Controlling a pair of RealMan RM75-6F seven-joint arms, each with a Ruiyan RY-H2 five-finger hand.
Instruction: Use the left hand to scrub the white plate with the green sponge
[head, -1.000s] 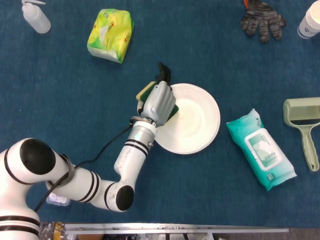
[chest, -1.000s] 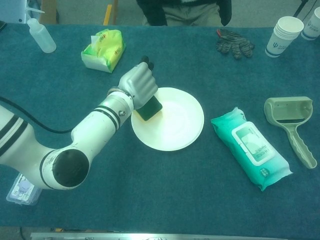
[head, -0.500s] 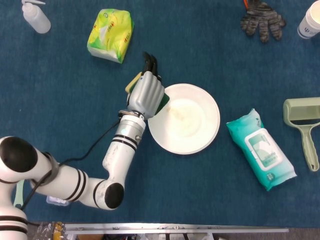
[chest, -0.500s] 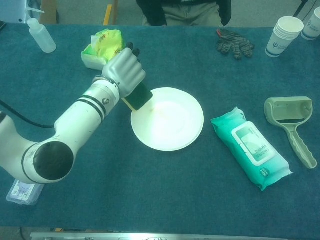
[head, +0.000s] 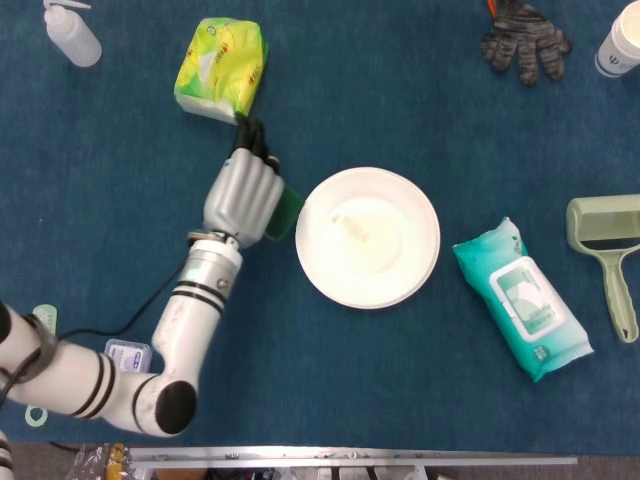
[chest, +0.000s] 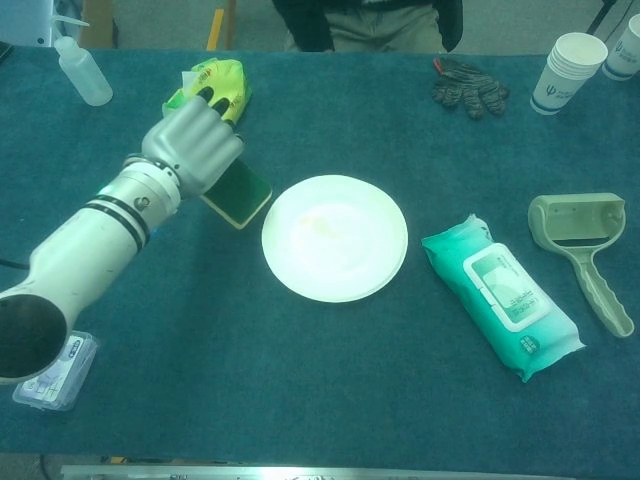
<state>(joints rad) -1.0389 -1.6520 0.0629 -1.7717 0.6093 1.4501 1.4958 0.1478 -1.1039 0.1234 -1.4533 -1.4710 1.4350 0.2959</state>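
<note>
Desk (head: 420, 120): dark blue cloth. Plate (head: 368, 237): white. Sponge (chest: 236, 192): green face, yellow edge. Left hand (chest: 190, 147): grey, fingertips black. Tissue pack (head: 221, 69): yellow-green. Wipes pack (head: 521, 299): teal, white label. Glove (head: 524, 38): mottled grey-black. Lint roller (head: 609, 250): olive.

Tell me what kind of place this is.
Probably a lab or test bench, not a kitchen: the white plate sits on a blue cloth-covered table among unrelated items such as a wet wipes pack, paper cups and a squeeze bottle, with a person seated behind.
</note>
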